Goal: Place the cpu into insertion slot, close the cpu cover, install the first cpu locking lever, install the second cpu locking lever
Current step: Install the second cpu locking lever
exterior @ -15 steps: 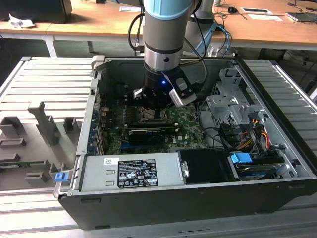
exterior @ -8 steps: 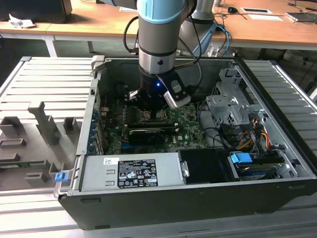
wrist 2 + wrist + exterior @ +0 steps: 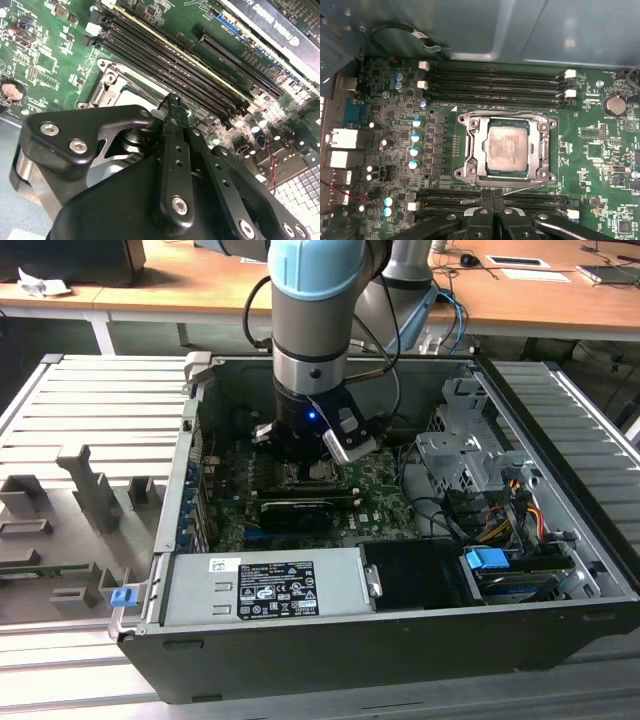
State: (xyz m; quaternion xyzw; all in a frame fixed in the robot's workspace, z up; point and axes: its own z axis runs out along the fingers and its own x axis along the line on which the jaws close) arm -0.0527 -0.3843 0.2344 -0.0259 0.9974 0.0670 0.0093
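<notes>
**CPU seated under its cover, gripper fingertips together at the socket's edge**

The cpu (image 3: 507, 146), a flat square chip with a dull silvery-tan metal face, lies in the insertion slot (image 3: 470, 172) at the centre of the first wrist view. The cpu cover (image 3: 479, 145), a thin metal frame plate with a large window, lies flat around it, the chip's face showing through. A thin wire lever (image 3: 522, 188) runs along the socket's lower edge, just above the gripper's tips.

The green motherboard (image 3: 600, 150) is studded with small parts; long black memory slots (image 3: 495, 85) lie above and below the socket in that frame.

The gripper (image 3: 492, 194) is matte black with silver screws; its two fingers meet tip to tip with nothing seen between them. In the second wrist view the fingertips (image 3: 172, 107) sit just over the socket frame.

In the exterior view the grey-and-blue arm (image 3: 312, 320) stands upright at upper centre, reaching straight down into the open dark metal computer case (image 3: 400, 660), which also holds a grey power supply box (image 3: 270, 585) at lower centre.
</notes>
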